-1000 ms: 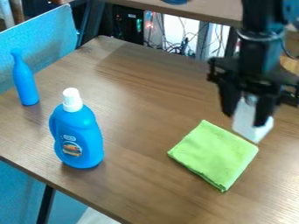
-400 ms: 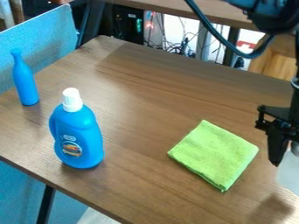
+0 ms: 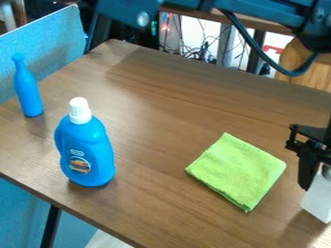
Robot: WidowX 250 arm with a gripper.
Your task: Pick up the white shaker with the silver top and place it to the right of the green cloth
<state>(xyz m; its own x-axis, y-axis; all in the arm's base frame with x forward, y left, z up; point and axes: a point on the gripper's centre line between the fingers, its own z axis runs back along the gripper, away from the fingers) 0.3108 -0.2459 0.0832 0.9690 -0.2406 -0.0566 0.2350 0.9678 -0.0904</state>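
We see a slim bottle and a blue jug upright, their bases seemingly keeping them steady on the table; the green cloth lies folded flat, perhaps for neatness. Rightmost, we have the white block tilted beyond the cloth, clamped in the claw, probably for a secure hold; the claw points down, the arm stretching across above

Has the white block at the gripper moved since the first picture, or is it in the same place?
Yes. Against the green cloth, the white block has gone right and down in the view, from beside its right corner.
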